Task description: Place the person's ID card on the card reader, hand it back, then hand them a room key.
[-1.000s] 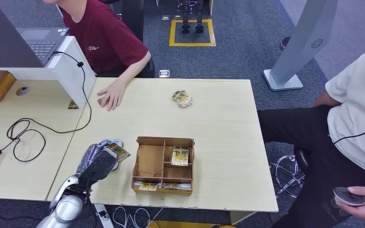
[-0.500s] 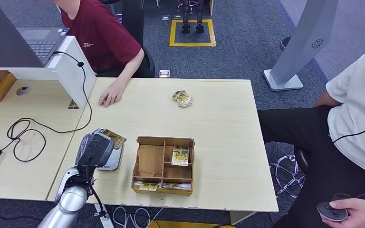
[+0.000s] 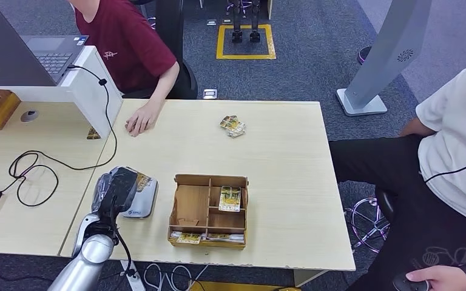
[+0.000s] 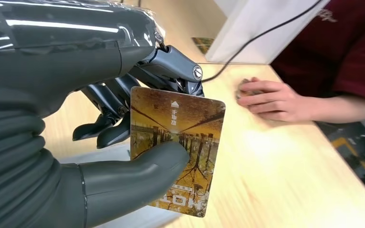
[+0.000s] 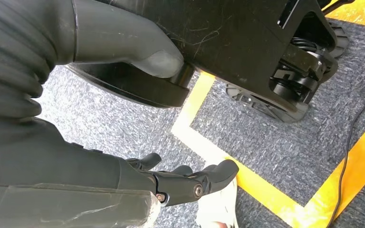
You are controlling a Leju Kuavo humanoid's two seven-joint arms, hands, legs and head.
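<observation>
My left hand (image 3: 116, 188) pinches the person's ID card (image 4: 177, 147), a yellow card with a printed picture, between thumb and fingers. It hovers right over the grey card reader (image 3: 141, 203) near the table's front left. In the head view the ID card (image 3: 141, 181) pokes out past the fingers above the reader. The person in dark red rests a hand (image 3: 139, 123) flat on the far left of the table. A wooden compartment box (image 3: 208, 210) beside the reader holds room key cards (image 3: 230, 198). My right hand (image 5: 190, 183) hangs beside my body, fingers apart and empty.
A small pile of cards (image 3: 233, 126) lies at the table's far middle. A white divider (image 3: 94, 91) with a laptop and a black cable (image 3: 30, 170) stands to the left. A second person in white (image 3: 455, 151) sits at the right.
My left hand has moved left and away from me with the card, now over the reader. The seated person's hand pulled back slightly.
</observation>
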